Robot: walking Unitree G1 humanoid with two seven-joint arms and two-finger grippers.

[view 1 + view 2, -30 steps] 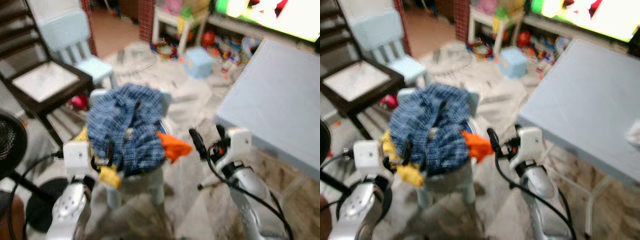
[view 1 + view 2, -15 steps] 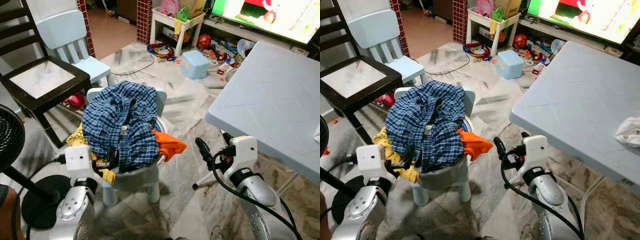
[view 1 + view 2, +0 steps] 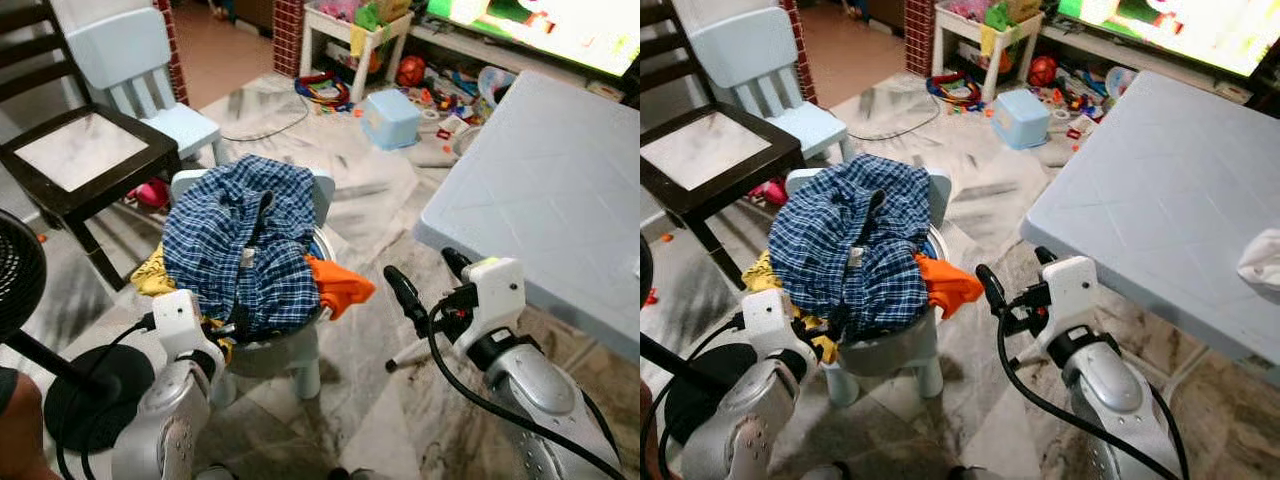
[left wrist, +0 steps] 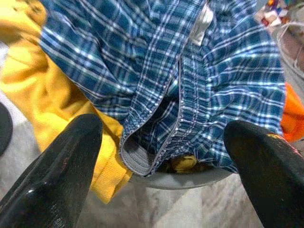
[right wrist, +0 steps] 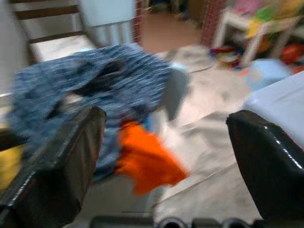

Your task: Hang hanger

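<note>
1. A small pale-blue plastic child's chair (image 3: 322, 196) stands on the marbled tile floor (image 3: 370, 420), and a grey plastic basin (image 3: 275, 350) sits on its seat.
2. The basin is heaped with clothes: a blue-and-white checked shirt (image 3: 240, 245) lies on top, an orange garment (image 3: 338, 285) spills over the rim on the robot's right, and a yellow garment (image 4: 35, 102) bulges out on its left.
3. A dark strip, possibly part of a hanger (image 3: 262, 212), lies across the top of the shirt; I cannot tell for sure what it is.
4. The left gripper (image 4: 161, 156) hovers just beside the near edge of the pile, its fingers (image 4: 57, 166) spread wide apart with the shirt's hem and the basin's rim between them, touching neither.
5. The right gripper (image 3: 425, 278) hangs near the orange garment, between the chair and a large pale-blue plastic table (image 3: 550, 190), with its fingers (image 5: 61, 156) also apart and empty.
6. A dark wooden chair with a pale seat (image 3: 75, 155) and a second pale-blue child's chair (image 3: 140, 75) stand behind the basin.
7. Toys (image 3: 440, 85) lie scattered on the floor further back.
</note>
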